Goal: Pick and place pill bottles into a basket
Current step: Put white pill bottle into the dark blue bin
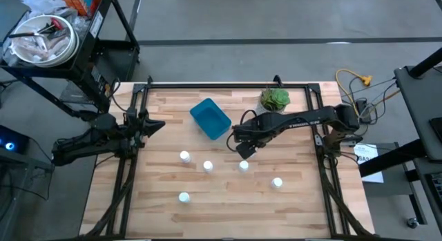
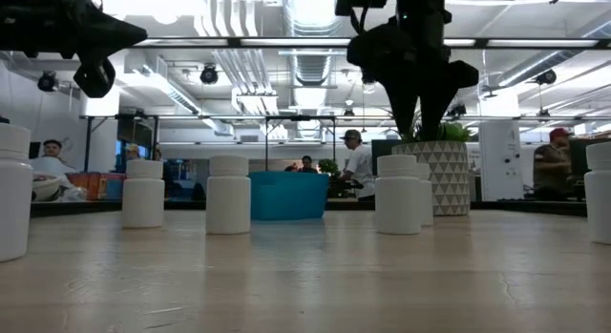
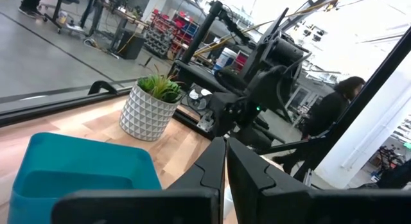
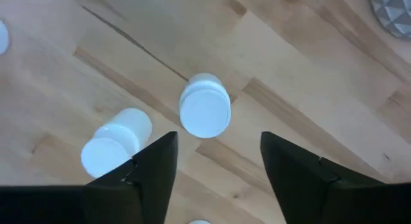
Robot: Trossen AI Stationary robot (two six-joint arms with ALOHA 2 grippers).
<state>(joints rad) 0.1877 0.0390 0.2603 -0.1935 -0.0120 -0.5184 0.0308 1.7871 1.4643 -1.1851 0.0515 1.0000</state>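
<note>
right gripper is seen with fingers apart and empty above a pill bottle on the table, just beside the blue basket, while left gripper is held closed at the table's left edge.

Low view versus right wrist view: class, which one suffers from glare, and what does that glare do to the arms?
Low view: bright ceiling lights wash out the top and turn both arms into dark silhouettes. Right wrist view: evenly lit, with the small white round-capped pill bottle crisp on the pale wooden table beyond the open right hand.
</note>
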